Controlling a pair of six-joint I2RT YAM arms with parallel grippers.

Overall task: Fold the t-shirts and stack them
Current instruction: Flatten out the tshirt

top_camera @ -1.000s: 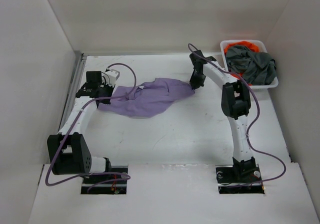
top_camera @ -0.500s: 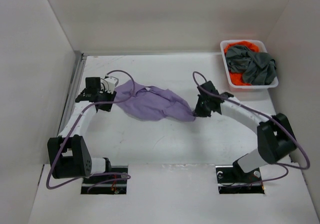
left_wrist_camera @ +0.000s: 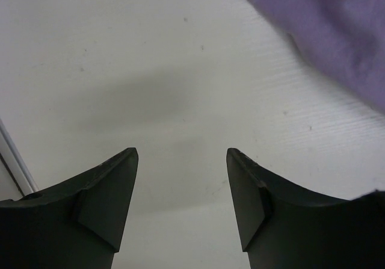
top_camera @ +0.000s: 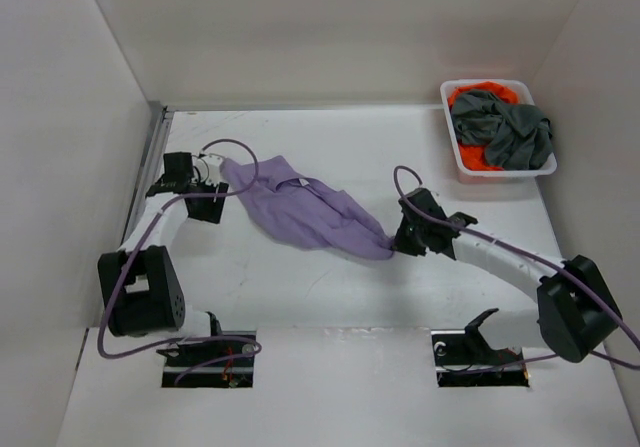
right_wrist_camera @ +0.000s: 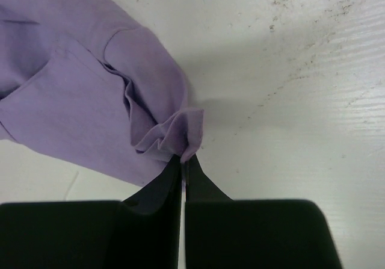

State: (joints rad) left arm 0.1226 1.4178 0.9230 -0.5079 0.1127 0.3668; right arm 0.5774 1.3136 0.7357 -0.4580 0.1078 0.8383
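The lavender t-shirt point(top_camera: 300, 212) lies crumpled across the middle of the table, running from back left to front right. My right gripper point(top_camera: 393, 239) is shut on a bunched edge at its near right end; in the right wrist view the fingertips point(right_wrist_camera: 183, 157) pinch that fold of lavender t-shirt point(right_wrist_camera: 72, 118). At the shirt's far left end my left gripper point(top_camera: 222, 179) is open, with only bare table between its fingers point(left_wrist_camera: 180, 154) and the lavender cloth point(left_wrist_camera: 337, 34) off to the upper right. The dark grey t-shirt point(top_camera: 512, 129) and orange t-shirt point(top_camera: 478, 95) lie heaped in the basket.
The white mesh basket point(top_camera: 448, 92) stands at the back right corner. White walls close in the table on the left, back and right, and a metal rail point(top_camera: 150, 157) runs along the left edge. Purple cables loop from both arms.
My left gripper has opened and let go of the lavender t-shirt's left end. My right arm has swung nearer and higher, dragging the shirt's right end toward the front.
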